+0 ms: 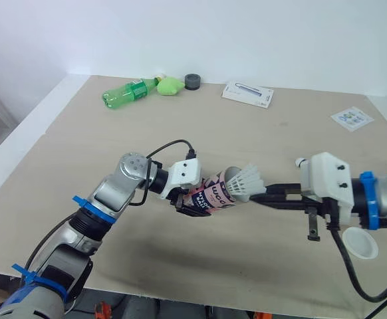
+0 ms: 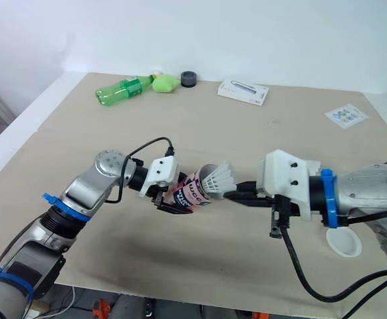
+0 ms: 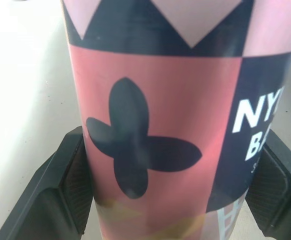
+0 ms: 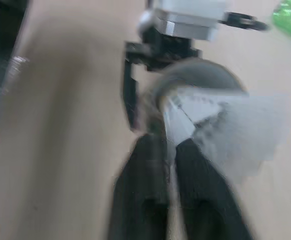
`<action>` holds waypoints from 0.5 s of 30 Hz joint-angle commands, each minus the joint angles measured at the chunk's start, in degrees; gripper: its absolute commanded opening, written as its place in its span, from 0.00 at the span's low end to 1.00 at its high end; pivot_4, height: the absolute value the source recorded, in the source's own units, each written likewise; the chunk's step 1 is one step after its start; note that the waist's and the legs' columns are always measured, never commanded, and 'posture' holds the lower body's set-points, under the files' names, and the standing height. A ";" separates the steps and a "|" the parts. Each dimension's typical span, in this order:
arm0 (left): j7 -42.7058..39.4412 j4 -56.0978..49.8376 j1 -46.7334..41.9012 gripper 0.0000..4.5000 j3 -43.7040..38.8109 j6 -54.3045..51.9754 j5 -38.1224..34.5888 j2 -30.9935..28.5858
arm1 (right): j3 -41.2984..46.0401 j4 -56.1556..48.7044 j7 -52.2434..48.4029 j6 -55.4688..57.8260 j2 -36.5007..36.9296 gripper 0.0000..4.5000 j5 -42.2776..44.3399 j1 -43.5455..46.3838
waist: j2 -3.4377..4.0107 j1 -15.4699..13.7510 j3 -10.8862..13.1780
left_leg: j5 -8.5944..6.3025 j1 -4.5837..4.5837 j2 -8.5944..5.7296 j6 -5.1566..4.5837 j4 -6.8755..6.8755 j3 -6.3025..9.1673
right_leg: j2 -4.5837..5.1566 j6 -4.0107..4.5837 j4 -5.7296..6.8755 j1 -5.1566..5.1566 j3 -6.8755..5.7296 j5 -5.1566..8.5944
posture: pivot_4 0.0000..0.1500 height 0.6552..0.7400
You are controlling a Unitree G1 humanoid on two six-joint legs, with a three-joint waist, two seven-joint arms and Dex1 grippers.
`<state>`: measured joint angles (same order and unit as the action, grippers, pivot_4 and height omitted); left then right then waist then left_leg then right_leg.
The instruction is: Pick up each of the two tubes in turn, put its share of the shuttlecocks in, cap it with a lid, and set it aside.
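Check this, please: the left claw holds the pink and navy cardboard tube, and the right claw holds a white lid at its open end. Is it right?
Not quite: the right claw holds a white feather shuttlecock, not a lid, at the open end of the pink and navy cardboard tube in the left claw. The left eye view shows it.

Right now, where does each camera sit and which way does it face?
Head eyes: high up, facing forward-down over the beige table; both arms show, left claw, right claw.
Left wrist: looks along its black fingers, clamped on the pink-and-navy printed tube.
Right wrist: looks along its fingers, pinching the white feather shuttlecock at the tube's mouth.
All views share the tube.
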<state>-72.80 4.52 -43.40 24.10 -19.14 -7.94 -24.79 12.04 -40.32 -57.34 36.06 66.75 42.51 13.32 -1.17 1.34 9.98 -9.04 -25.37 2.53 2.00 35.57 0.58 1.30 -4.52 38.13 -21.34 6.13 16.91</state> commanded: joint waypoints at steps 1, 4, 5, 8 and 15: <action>0.15 -0.33 -0.76 0.82 -0.20 -0.92 0.54 -0.57 | 2.60 -1.21 1.65 1.86 -0.80 0.42 2.50 0.78 | 0.00 -0.01 0.00 | 0.00 -0.01 0.00 0.00 0.00 0.00 | 0.00 0.00 0.00 0.00 0.00 0.00 | 1.00 0.87; -0.05 -0.94 -0.63 0.82 -0.27 -1.30 0.29 -0.74 | 11.15 1.46 2.37 4.10 -2.84 0.42 5.28 -2.89 | 0.00 -0.01 0.00 | 0.00 -0.01 0.00 0.00 -0.01 0.01 | 0.00 0.00 0.00 0.00 -0.01 0.00 | 1.00 0.87; -0.10 -1.18 -0.55 0.82 -0.29 -1.44 0.21 -0.80 | 14.13 2.47 2.50 4.68 -3.57 0.42 5.74 -4.34 | -0.01 -0.08 0.00 | 0.00 -0.01 0.00 0.00 -0.01 0.02 | -0.01 0.01 0.01 0.00 -0.01 0.00 | 1.00 0.87; -0.14 -1.61 -0.37 0.82 -0.43 -1.90 -0.04 -0.97 | 24.22 6.62 1.85 5.28 -6.62 0.42 0.39 -14.77 | -0.06 -0.08 0.01 | 0.00 -0.04 -0.02 0.00 0.01 0.04 | 0.00 0.04 0.02 0.01 -0.02 -0.02 | 1.00 0.87; 0.02 -2.11 -0.39 0.82 -0.76 -2.60 -0.34 -1.31 | 26.95 18.96 6.40 -2.07 -12.81 0.42 -10.73 -23.44 | 0.08 0.14 -0.03 | 0.00 0.05 -0.02 0.00 -0.02 0.08 | -0.04 0.03 0.05 0.07 -0.07 0.03 | 1.00 0.87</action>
<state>-72.89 3.38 -43.54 23.94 -21.38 -8.11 -25.78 38.37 -23.10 -52.06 37.34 54.20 34.32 -10.71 -1.08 1.48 9.95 -9.03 -25.30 2.53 1.97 35.57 0.63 1.24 -4.50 38.18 -21.29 6.10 16.89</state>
